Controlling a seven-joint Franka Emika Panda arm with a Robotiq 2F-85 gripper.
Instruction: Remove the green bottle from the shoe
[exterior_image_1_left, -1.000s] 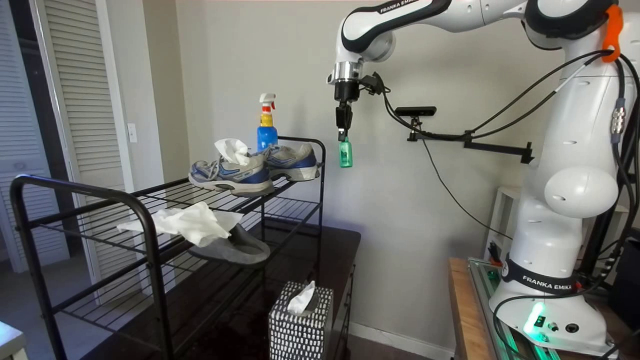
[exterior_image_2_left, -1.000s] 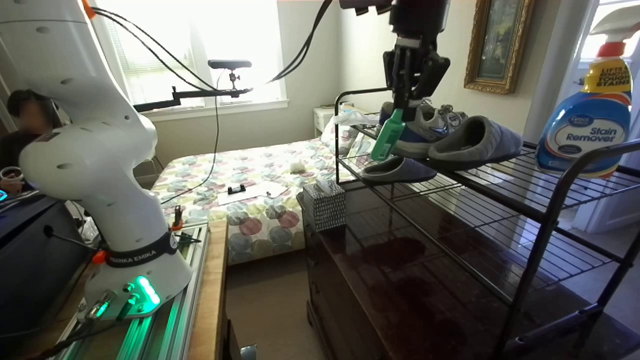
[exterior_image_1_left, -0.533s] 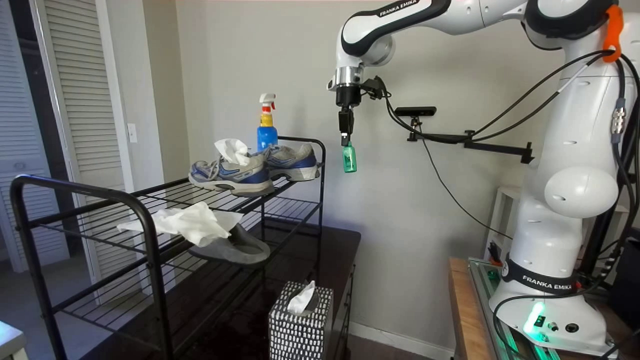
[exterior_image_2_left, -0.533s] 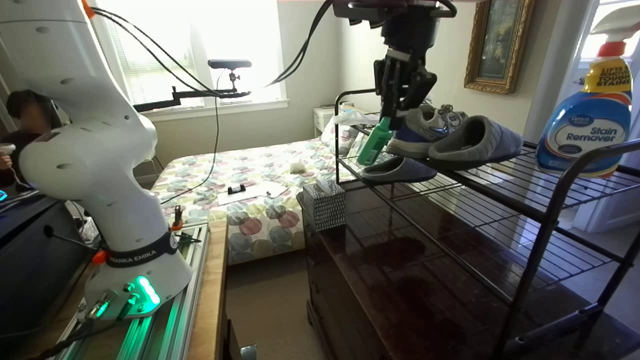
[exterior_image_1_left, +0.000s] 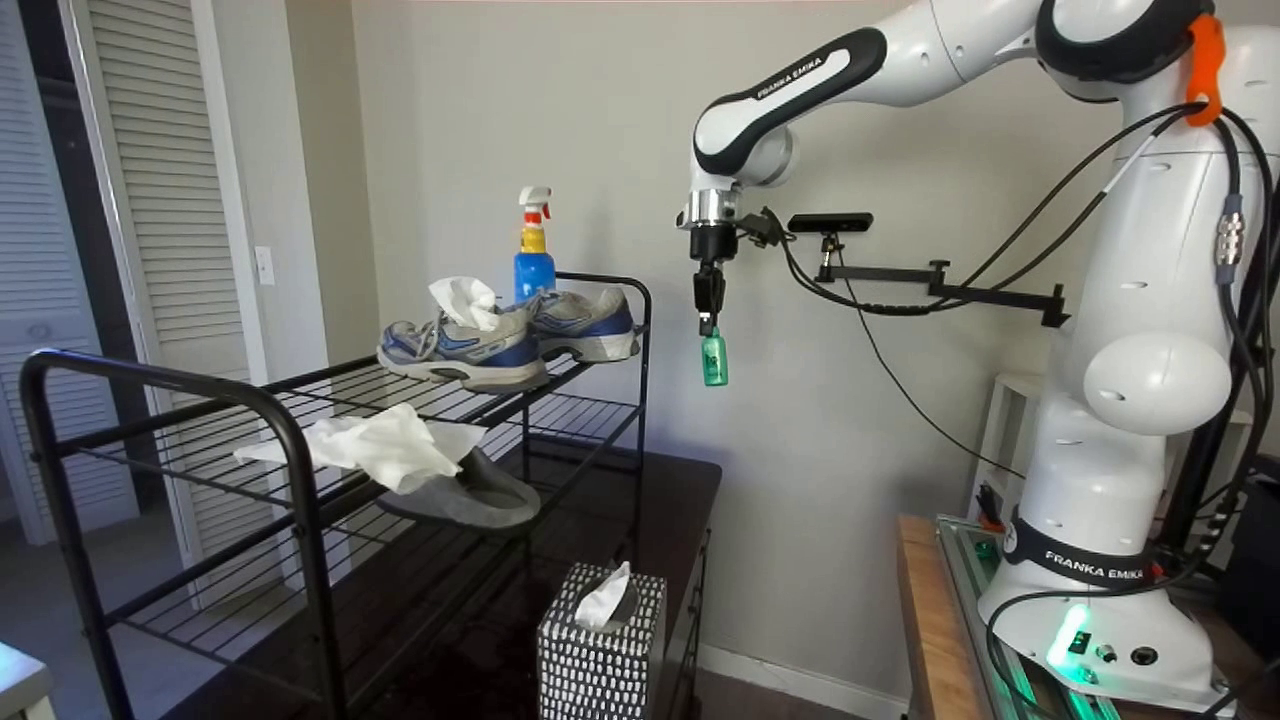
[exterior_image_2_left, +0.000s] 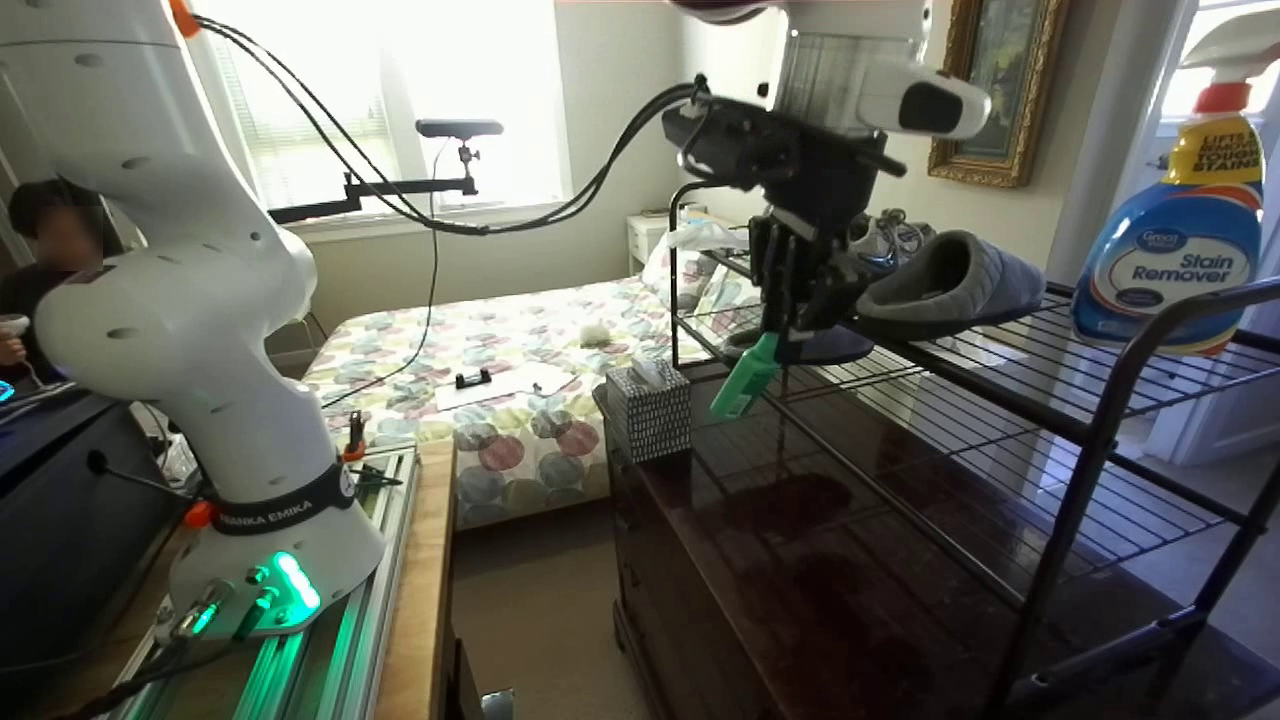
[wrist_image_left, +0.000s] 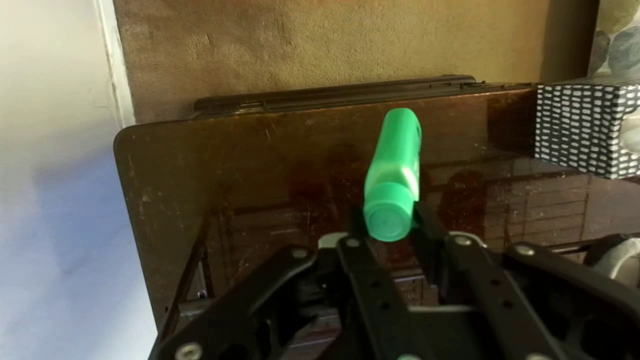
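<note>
Down at the bottom of it all stands the dark dresser (exterior_image_2_left: 760, 560), and reaching out towards it is the white arm (exterior_image_1_left: 1130, 320), wrist pointing straight down: the natural line, I'd say, for drawing something up out of a shoe. On the dresser sits the black rack (exterior_image_1_left: 150, 372), presumably set there to lift the footwear into reach, and it carries running shoes (exterior_image_1_left: 470, 355) and grey slippers (exterior_image_2_left: 950, 285); which of them the task means, I can't tell! Off beside the rack hangs the gripper (exterior_image_1_left: 708, 325), and its fingers are closed on the prize, the green bottle (exterior_image_2_left: 742, 384)! It touches no shoe that I can see, so by my reading the removal is as good as done, with perhaps a setting-down to follow. And look how it rides: the body slung below the fingertips, its base tipped outward, away from the rack. Smallest of all, there's the cap (wrist_image_left: 388, 220), pinched right between the fingertips, a hold likely chosen because that end would stick out of a shoe; so little to grip, though, that a swivel or a slip looks the chief danger!
</note>
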